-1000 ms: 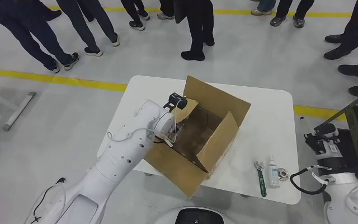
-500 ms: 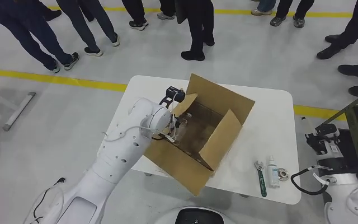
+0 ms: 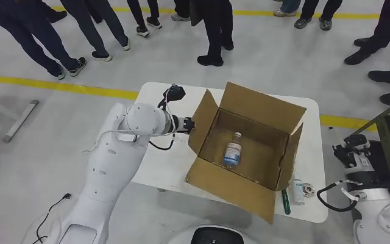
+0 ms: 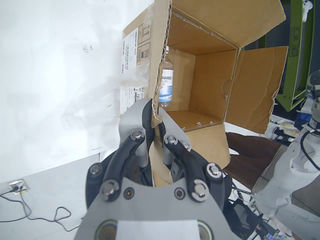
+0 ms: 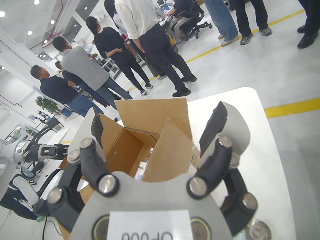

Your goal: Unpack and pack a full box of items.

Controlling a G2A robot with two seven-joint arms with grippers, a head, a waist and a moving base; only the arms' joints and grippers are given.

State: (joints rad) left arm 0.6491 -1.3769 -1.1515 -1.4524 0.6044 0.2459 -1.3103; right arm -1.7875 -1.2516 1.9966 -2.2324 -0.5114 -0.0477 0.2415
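Grey floor (image 3: 61, 122) with yellow lines across it, and a white tabletop (image 3: 311, 152) in the middle of it. On that sits the cardboard box (image 3: 262, 152), open at the top with all its flaps sticking up, so you can see straight down into it in the top view.

One clear bottle (image 3: 232, 150) lies on its side on the box floor, closer to the left wall, with its cap pointing at the far side.

The left hand (image 4: 155, 118) is out at the box's left side, clamped on the left flap (image 3: 204, 122). In the left wrist view the cardboard edge runs right between both fingers, pinched tight. The bottle is visible from there too, just past the flap.

The right hand (image 5: 158, 118) is spread wide with nothing in it. It sits back from the box on the right, not touching it.

Loose stuff on the tabletop just right of the box:
- a green wrench (image 3: 284, 200), with its far end tucked behind the box corner
- a small white bottle (image 3: 297, 188) beside the wrench
- a round metal part (image 3: 308, 190) next to that
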